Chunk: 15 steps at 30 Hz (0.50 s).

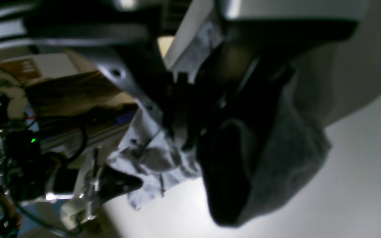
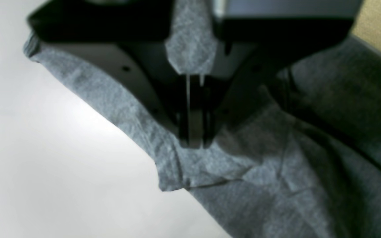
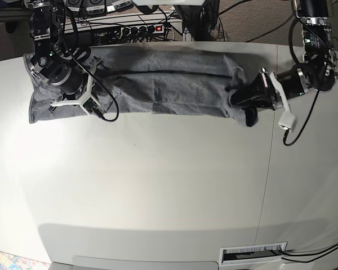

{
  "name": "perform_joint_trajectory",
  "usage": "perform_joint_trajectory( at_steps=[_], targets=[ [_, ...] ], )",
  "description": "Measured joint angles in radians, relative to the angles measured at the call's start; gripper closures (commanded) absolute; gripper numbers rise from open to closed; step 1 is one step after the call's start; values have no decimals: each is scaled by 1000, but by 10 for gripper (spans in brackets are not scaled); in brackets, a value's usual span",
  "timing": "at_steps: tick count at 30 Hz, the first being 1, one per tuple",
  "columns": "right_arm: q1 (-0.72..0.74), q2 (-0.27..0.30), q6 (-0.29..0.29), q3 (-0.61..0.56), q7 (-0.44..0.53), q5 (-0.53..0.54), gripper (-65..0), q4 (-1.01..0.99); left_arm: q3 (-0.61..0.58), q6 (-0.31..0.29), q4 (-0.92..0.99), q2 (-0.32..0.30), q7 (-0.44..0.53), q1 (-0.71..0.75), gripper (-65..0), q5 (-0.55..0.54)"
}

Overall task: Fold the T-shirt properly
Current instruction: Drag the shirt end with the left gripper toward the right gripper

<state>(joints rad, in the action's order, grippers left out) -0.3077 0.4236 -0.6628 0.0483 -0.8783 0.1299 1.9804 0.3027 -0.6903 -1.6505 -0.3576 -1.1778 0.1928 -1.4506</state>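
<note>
1. Lying as a long, narrow band across the far part of the white surface [image 3: 158, 185]: the T-shirt [image 3: 158, 87], long axis running side to side in the base view, near edge fairly straight, far edge close to the surface's back rim.
2. Planted at opposite ends of that band: the right gripper [image 3: 73, 98] at the end on the base view's left, the left gripper [image 3: 245, 104] at the end on its right.
3. Right fingers [image 2: 193, 130] pressed together on a fold of grey cloth, with a tongue of fabric showing behind them in the right wrist view and the cloth's corner just below the tips.
4. Left fingers [image 1: 180, 132] nearly together, seemingly pinching a bunched, crumpled bit of cloth in the left wrist view; too dark and blurred to be sure how much is caught.
5. Judged from this: each end equally near its own arm, neither arm nearer the middle, so any coming fold likely to turn across the band's long axis, with the left gripper's end brought inward along the band.
6. Risk, as a judgement: uneven pull skewing the band, or the bunched left-hand end slipping free.
</note>
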Motion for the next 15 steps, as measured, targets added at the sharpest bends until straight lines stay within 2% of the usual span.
perform_joint_trajectory(
  at_steps=[7,13,15],
  targets=[
    [0,0,0,0,0,0,-4,0,-3,0,0,133,-8,34,0,2],
    [0,0,0,0,0,-2,-4,0,-117,1,0,190,-5,51,0,2],
    [0,0,0,0,0,-2,-4,0,-161,1,0,207,26,50,0,2]
  ],
)
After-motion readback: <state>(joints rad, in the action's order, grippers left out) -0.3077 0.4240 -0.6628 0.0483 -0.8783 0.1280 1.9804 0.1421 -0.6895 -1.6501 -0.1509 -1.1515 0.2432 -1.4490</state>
